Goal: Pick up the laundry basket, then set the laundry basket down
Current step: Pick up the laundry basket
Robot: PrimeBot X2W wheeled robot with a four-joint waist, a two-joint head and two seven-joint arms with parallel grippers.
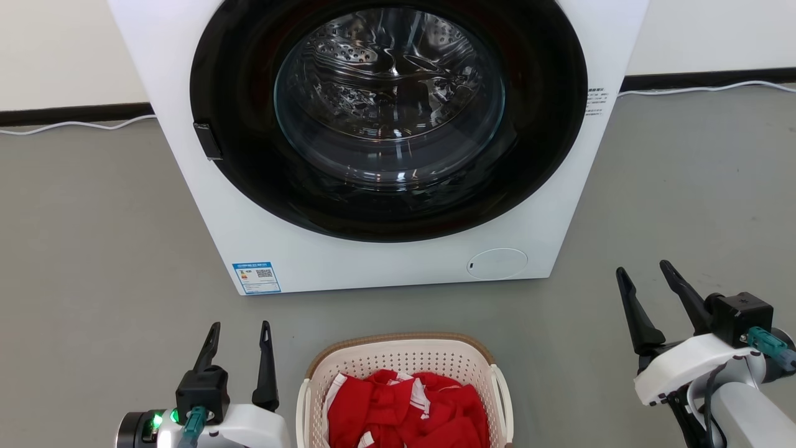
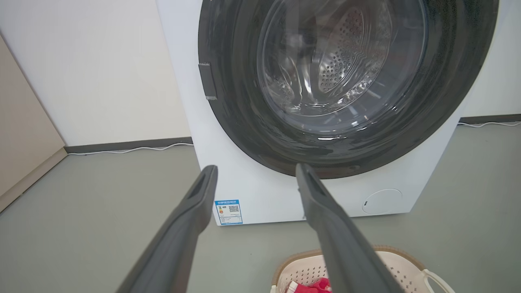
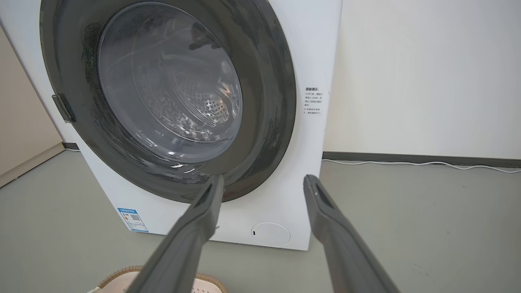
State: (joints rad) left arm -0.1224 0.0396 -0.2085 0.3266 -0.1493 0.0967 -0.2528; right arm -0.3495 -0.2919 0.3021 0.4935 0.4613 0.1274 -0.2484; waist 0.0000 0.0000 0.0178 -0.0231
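**One basket sitting before one washer, two grippers hanging open**

One laundry basket (image 1: 398, 359) is sitting on the grey floor (image 1: 93, 249), just in front of the single white washing machine (image 1: 373, 261) and apart from its front panel. It is lining up under the middle of the machine's round glass door (image 1: 388, 93). Its two white loop handles (image 1: 502, 398) are sticking out at the sides, one each. Red-and-white clothing (image 1: 410, 410) is lying bunched inside; how many pieces cannot be told.

The left gripper (image 1: 240, 326) is hovering in front of the machine's lower left corner, below its one blue label (image 1: 256, 277). Its two fingers are standing spread apart and are grasping nothing. The right gripper (image 1: 642, 269) is hovering off the machine's lower right corner, beyond its one round cap (image 1: 497, 263). Its two fingers are likewise gaping wide and holding nothing. Neither gripper is touching the basket, which is lying between them.
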